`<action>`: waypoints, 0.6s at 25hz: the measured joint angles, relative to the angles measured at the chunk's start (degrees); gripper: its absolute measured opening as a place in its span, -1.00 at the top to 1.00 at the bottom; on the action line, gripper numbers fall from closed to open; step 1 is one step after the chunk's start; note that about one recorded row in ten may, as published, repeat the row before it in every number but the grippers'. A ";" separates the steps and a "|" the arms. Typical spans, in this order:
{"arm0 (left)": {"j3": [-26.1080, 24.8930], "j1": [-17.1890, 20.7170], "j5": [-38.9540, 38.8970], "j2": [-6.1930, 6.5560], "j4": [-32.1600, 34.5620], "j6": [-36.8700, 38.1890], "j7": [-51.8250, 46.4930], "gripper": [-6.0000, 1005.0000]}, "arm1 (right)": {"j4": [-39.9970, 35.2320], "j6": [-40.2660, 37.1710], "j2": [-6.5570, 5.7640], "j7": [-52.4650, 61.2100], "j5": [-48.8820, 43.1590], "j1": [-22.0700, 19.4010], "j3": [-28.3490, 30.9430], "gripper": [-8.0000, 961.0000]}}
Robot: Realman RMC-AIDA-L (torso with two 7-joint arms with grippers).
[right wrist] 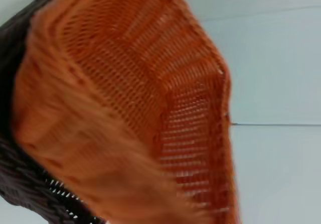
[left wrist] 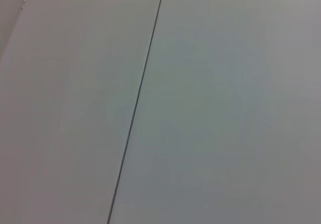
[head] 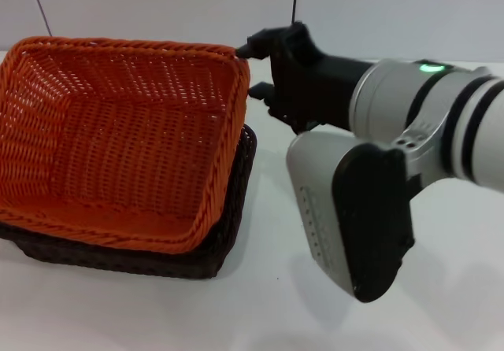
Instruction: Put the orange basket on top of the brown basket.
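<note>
Right gripper (head: 253,72): jaws spread, just beside the orange basket's far right corner, apparently not pinching the rim.
Orange basket (head: 118,138): directly left of the jaws, tilted, nested in brown basket (head: 228,233), bench's far left.
Left gripper: out of view.

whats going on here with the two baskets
The robot is stacking one woven basket on another. The orange basket already sits in the brown basket on the white table, tilted, with its far right corner riding higher. The right gripper is at that raised corner, its fingers apart, one by the rim and one lower beside the wall; whether they touch the basket is unclear. The left arm is out of sight, its wrist camera showing only a plain pale surface.
</note>
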 joint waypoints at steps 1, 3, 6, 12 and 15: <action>0.00 0.00 0.00 0.00 0.00 0.00 0.00 0.18 | 0.00 0.00 0.00 0.00 0.00 0.00 0.00 0.07; 0.00 0.12 -0.03 0.12 0.02 0.08 0.00 0.18 | -0.05 2.17 -0.10 1.41 -0.01 0.52 0.04 0.07; 0.00 0.25 -0.32 0.14 -0.01 -0.24 -0.02 0.18 | -1.61 3.10 -0.14 2.13 -0.05 0.95 0.19 0.07; 0.00 0.16 -0.57 0.12 -0.10 -0.27 -0.09 0.18 | -2.67 -1.35 -0.17 1.83 -0.06 0.48 3.49 0.07; 0.00 -0.26 -0.58 0.13 0.09 -0.22 -0.09 0.18 | -3.41 -5.24 -0.28 1.10 0.08 -0.33 4.15 0.07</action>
